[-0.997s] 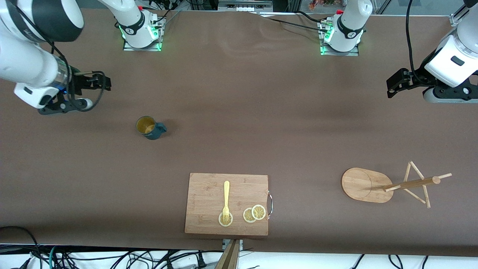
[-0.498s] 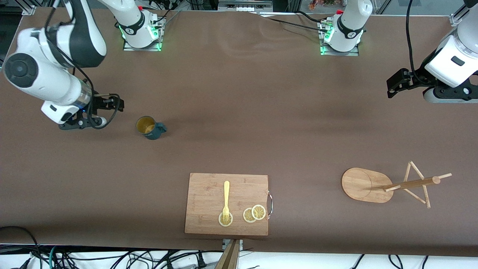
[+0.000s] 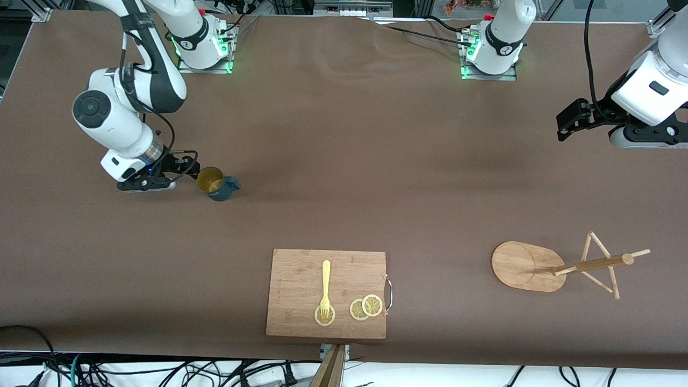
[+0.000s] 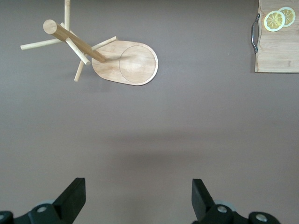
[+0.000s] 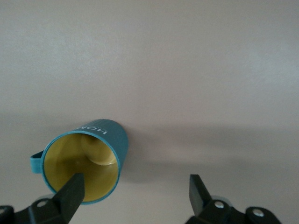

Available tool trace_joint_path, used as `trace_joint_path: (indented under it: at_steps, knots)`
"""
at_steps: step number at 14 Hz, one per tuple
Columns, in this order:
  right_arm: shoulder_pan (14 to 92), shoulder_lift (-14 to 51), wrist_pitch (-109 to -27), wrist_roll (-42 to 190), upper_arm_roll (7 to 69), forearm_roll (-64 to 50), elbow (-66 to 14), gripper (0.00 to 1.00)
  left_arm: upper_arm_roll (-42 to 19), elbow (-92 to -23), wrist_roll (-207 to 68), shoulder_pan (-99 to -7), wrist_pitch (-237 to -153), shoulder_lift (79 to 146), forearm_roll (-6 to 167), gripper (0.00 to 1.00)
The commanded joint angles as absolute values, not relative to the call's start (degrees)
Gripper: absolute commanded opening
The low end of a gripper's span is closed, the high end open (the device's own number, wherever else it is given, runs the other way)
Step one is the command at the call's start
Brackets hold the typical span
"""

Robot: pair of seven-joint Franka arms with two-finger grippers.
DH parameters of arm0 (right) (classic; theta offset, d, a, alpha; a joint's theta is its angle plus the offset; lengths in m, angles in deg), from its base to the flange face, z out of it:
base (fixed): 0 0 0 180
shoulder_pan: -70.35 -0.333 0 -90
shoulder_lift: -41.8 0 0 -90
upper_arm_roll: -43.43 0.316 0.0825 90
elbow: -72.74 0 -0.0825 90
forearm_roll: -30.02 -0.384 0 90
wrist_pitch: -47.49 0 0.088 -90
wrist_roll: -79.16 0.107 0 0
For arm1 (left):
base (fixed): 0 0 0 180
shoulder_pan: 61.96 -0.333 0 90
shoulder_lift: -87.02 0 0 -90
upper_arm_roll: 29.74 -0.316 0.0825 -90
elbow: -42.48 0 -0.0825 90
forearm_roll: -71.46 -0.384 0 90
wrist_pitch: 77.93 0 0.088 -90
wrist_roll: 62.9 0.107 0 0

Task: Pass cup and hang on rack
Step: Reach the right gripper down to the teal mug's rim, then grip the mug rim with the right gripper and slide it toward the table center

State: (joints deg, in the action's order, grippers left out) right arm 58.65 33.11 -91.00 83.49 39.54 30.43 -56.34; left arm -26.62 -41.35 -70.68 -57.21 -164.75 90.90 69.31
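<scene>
Right gripper point(image 3: 185, 173) is hanging open just beside the cup point(image 3: 215, 183), one finger over its rim; reach-to-grasp step, closing on the wall comes next. Left gripper point(image 3: 570, 119) is waiting open, the rack point(image 3: 529, 266) near the camera.

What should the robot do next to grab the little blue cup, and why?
Probably shift the open right pincer sideways until the cup sits between its fingers, then close. In the right wrist view one finger overlaps the cup's rim, so it isn't centred.
</scene>
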Motion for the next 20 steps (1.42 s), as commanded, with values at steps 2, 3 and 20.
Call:
trace_joint_path:
  at_steps: [2, 3, 20]
  knots:
    - [57.4, 30.0, -93.7, 85.1, 39.7, 30.0, -56.9, 0.58, -26.7, -39.5, -69.4, -57.4, -164.1, 91.7, 69.6, 1.00]
    - [57.3, 29.1, -94.2, 85.1, 39.7, 30.1, -56.9, 0.27, -26.7, -39.5, -69.5, -57.4, -164.1, 91.7, 69.6, 1.00]
    - [46.7, 17.4, -70.5, 113.2, 48.2, 29.8, -24.5, 0.00, -26.7, -39.5, -69.4, -57.4, -164.1, 91.7, 69.6, 1.00]
